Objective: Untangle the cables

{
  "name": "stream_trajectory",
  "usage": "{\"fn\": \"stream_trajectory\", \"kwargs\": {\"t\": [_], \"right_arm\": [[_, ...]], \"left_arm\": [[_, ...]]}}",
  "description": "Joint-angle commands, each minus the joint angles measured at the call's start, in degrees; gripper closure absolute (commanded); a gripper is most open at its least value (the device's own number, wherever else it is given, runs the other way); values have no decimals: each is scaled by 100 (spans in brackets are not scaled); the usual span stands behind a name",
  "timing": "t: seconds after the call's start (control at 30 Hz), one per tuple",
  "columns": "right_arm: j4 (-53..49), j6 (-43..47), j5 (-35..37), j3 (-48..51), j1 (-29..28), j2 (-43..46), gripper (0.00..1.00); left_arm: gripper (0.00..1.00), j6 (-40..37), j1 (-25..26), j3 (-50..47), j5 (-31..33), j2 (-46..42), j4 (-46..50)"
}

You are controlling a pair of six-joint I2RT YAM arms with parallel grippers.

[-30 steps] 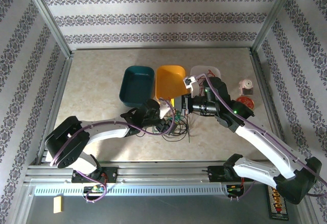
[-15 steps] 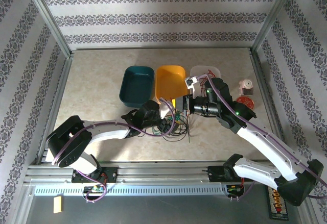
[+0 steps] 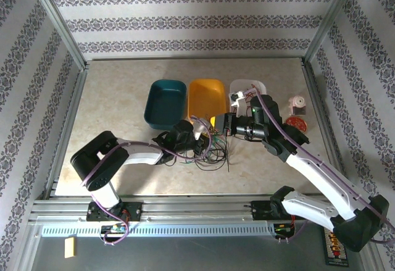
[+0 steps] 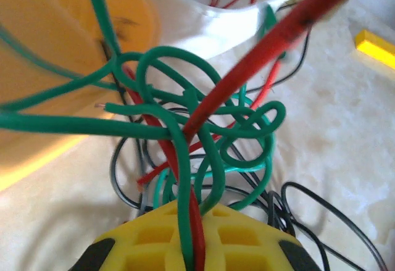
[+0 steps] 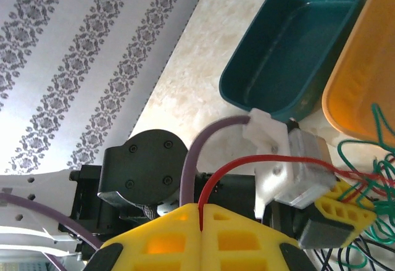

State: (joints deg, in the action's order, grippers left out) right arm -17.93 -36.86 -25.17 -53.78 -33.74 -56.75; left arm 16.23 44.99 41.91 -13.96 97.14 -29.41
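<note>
A: Where are the cables (image 3: 211,152)?
B: Tangled mid-table. The left gripper (image 3: 200,142) is at their ten o'clock, the right gripper (image 3: 216,126) at twelve.
A: And the tubs?
B: Teal tub (image 3: 165,103) at eleven, orange tub (image 3: 205,97) at twelve, white tub (image 3: 248,87) at one, red reel (image 3: 296,123) at two.

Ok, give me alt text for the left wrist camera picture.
The left gripper, closed, pinches a green and a red strand of the tangled cables looping just ahead over the table. An orange bin sits left, a white bin behind.
</note>
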Motion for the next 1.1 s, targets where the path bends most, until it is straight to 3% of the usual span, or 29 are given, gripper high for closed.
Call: {"fn": "stream_trajectory", "kwargs": {"t": [0.0, 0.33, 0.57, 1.07], "right_arm": [[280, -207, 222, 40, 148, 270, 100], [-40, -533, 2406, 327, 744, 1148, 100], [-247, -96, 3515, 40, 823, 1556, 100], [-883, 1207, 5477, -789, 993, 2041, 100]], "left_arm": [[100, 303, -203, 35, -152, -77, -362], [100, 165, -732, -611, -891, -1000, 354], [100, -153, -750, -347, -781, -1180, 1533], [100, -177, -751, -422, -321, -1207, 2038]]}}
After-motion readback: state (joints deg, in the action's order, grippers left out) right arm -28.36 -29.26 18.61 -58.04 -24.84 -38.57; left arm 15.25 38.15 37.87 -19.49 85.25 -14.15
